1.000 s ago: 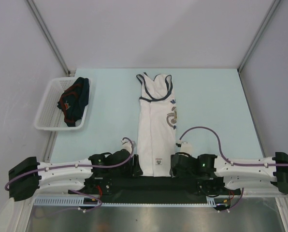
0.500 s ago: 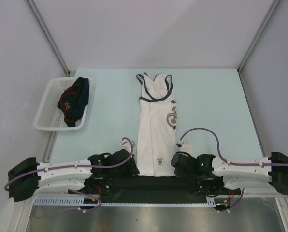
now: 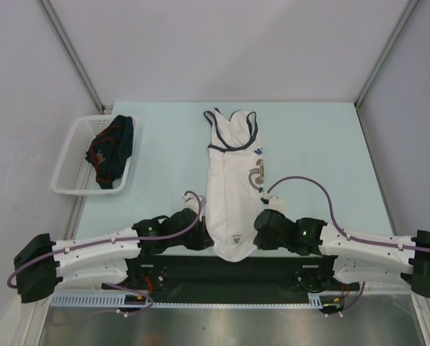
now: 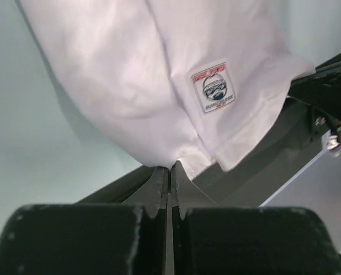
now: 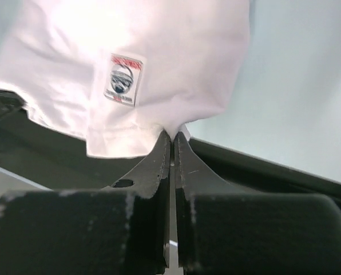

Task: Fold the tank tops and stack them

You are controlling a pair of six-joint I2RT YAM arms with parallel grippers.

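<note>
White tank top is lying lengthwise down the middle of the green counter, with the left gripper and right gripper each clamping a hem corner at the near edge. Navy tank top is sitting in a white basket at the left edge; the white tank top's hem patch is showing red lettering too small to read.

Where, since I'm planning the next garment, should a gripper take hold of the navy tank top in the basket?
Pinch the highest bunched fold of the navy tank top, coming straight down from above. It lies crumpled inside the basket, whose walls would likely block a sideways approach, and no flat edge shows to slide under.
</note>
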